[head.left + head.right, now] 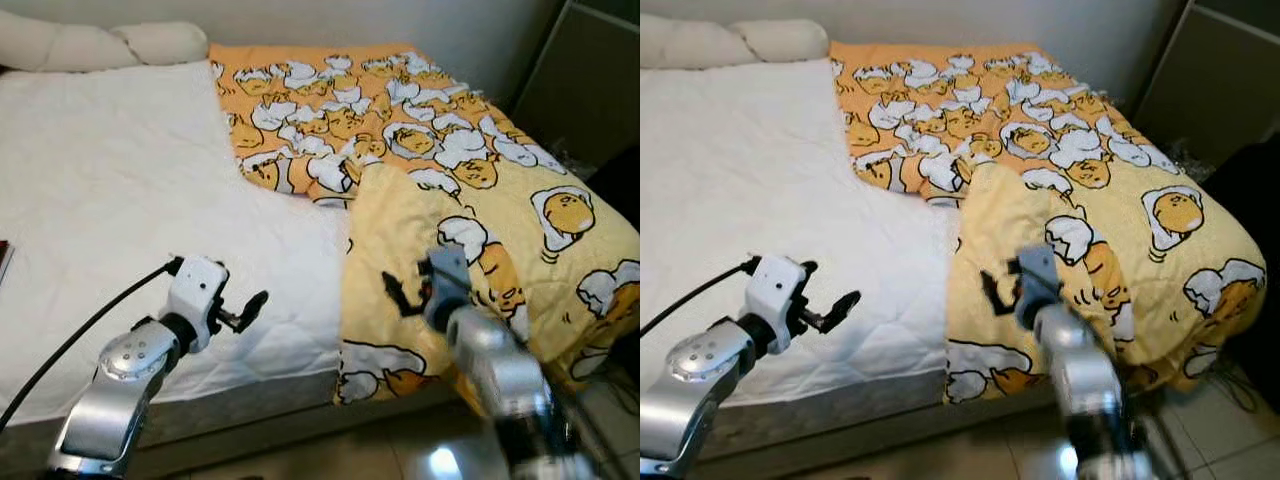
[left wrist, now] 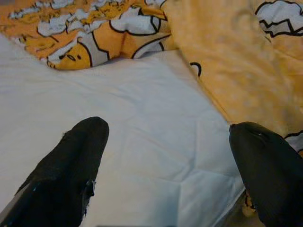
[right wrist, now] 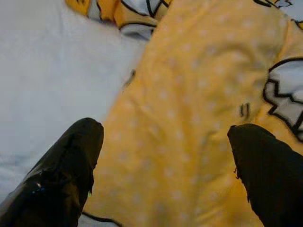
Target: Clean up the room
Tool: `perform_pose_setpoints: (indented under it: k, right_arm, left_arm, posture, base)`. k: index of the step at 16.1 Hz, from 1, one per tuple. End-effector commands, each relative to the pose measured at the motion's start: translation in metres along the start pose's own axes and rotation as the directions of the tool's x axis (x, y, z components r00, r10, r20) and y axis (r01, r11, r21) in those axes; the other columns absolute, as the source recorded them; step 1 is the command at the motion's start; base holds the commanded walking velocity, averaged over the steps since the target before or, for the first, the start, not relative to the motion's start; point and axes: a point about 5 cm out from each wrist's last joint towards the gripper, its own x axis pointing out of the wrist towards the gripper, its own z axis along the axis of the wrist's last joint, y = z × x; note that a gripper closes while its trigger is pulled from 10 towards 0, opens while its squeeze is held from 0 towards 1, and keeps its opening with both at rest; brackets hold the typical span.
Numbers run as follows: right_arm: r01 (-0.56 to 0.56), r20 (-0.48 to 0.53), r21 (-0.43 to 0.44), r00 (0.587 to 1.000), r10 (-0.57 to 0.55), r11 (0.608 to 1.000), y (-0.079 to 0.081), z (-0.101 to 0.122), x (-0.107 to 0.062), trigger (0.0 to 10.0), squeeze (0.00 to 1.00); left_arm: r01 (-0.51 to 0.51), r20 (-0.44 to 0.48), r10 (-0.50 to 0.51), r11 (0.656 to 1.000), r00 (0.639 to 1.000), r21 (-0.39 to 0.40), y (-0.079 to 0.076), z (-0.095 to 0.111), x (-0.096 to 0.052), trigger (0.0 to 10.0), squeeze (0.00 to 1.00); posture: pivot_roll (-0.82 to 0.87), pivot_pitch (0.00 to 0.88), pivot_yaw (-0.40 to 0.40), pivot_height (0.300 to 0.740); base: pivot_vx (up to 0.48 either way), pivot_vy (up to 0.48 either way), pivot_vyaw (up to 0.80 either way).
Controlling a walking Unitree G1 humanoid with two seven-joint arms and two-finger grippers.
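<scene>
Looks like the bed-making step: the blanket (image 1: 440,170) is bunched over the bed's (image 1: 110,190) right half, one fold flopped back near the foot edge. The right gripper (image 3: 161,156) is hung over that fold, fingers released, nothing grabbed; the left gripper (image 2: 165,161) is spread over bare sheet. Next, the fold's edge probably needs pinching. Pillows (image 1: 100,42) are parked at the head.

Eye views: from the head, looking down at the bed (image 1: 120,200).
Wrist views: close above it; both share the blanket (image 2: 246,71) edge.
</scene>
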Motion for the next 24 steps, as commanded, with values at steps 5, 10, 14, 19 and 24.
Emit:
perform_pose_setpoints:
  k: [5,10,14,19,24]
  right_arm:
    - [-0.087,-0.111,-0.054,0.991,0.081,0.995,0.010,0.002,0.035,10.0,0.00]
    - [-0.171,-0.144,-0.096,0.977,0.157,0.981,0.036,0.002,0.047,10.0,0.00]
    - [-0.071,-0.162,-0.223,0.986,0.035,0.972,0.043,-0.002,0.051,10.0,0.00]
    - [-0.050,-0.158,-0.173,0.987,0.022,0.984,0.046,-0.008,0.050,10.0,0.00]
    - [0.007,-0.157,-0.213,0.987,-0.041,0.977,0.039,-0.014,0.048,7.6,0.00]
  left_arm:
    - [0.076,-0.030,-0.074,0.995,0.997,0.060,0.002,0.005,-0.010,10.0,0.00]
    - [0.139,-0.110,-0.128,0.986,0.986,0.092,0.000,0.005,-0.047,10.0,0.00]
    - [0.179,-0.165,-0.154,0.972,0.974,0.153,0.008,0.027,-0.082,10.0,0.00]
    - [0.197,-0.205,-0.163,0.968,0.965,0.157,0.001,0.042,-0.109,10.0,0.00]
    - [0.203,-0.239,-0.164,0.968,0.957,0.149,-0.004,0.051,-0.131,10.0,0.00]
  posture:
    - [0.11,0.000,-0.059,0.740]
    - [0.19,0.000,-0.043,0.740]
    - [0.31,0.120,-0.029,0.740]
    - [0.36,0.202,-0.004,0.740]
    - [0.40,0.249,0.010,0.740]
  base:
    - [0.000,0.000,0.00]
    - [0.000,0.000,0.00]
    - [0.000,0.000,0.00]
    - [0.000,0.000,0.00]
    - [0.000,0.000,0.00]
